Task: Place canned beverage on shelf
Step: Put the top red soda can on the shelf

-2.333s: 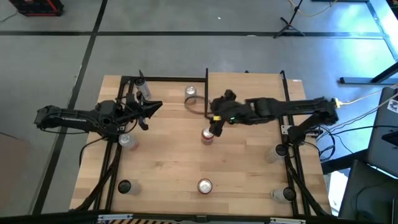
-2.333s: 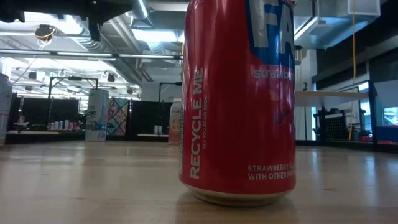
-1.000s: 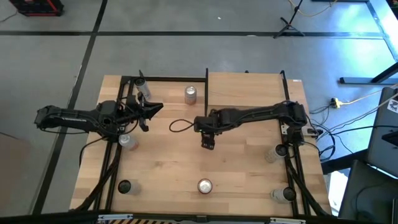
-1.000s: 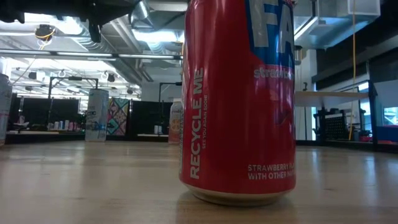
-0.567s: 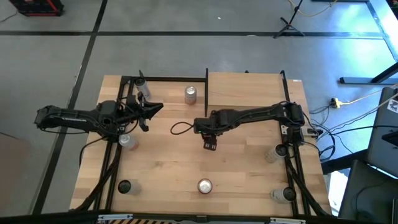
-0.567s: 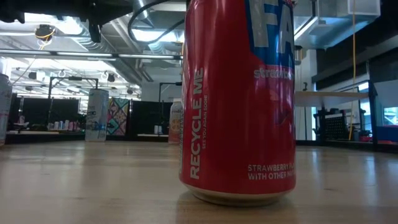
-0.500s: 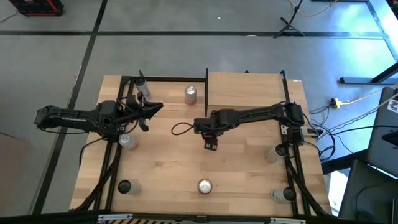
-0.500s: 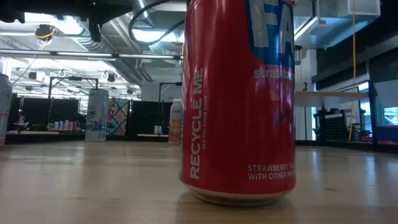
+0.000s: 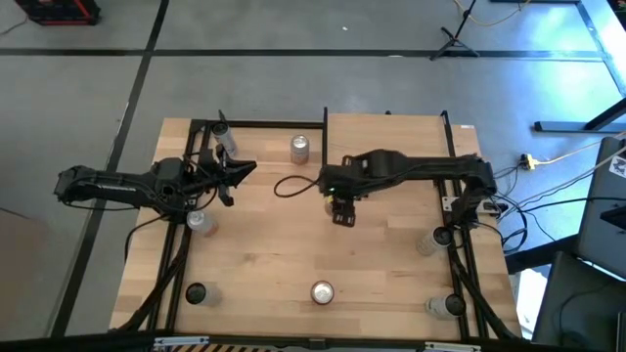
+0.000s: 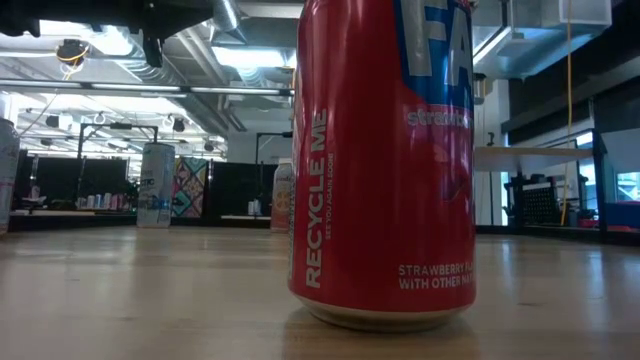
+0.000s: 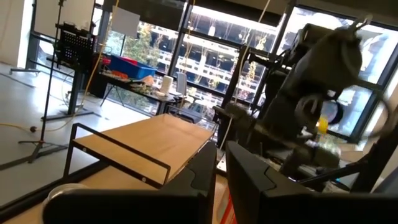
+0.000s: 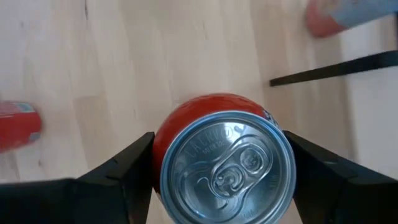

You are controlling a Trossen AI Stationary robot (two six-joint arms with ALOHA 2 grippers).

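A red can [image 12: 227, 168] stands upright between the fingers of my right gripper [image 9: 342, 213], which is shut on it over the middle of the tabletop, pointing down. The shelf [image 9: 391, 132], a pale-wood panel with thin black posts, is at the table's far right, beyond the gripper. My left gripper [image 9: 246, 167] waits at the far left, shut and empty; its fingers show in the left wrist view [image 11: 221, 180]. In the low view the held can is hidden behind a nearer red can [image 10: 385, 160]. My right gripper pinches the red can's side wall just below its top rim [image 12: 158, 165], one finger [image 12: 121, 177] on each of two opposite sides. The fingers come from above, pointing down. The can is upright, its silver top up; the can itself hides its bottom, so whether it is lifted clear does not show.
Several other cans stand about the table: a silver one at the far middle [image 9: 299, 148], one at the near middle [image 9: 321, 291], some along the left [image 9: 201, 221] and right [image 9: 427, 241] edges. A black cable [image 9: 289, 184] loops beside the right arm. A black shelf post [image 12: 329, 70] lies past the can.
My right gripper, shut over the red can, has gone toward the table's right edge and a little toward the far edge, taking the upright can with it. The right arm has drawn back and folded more.
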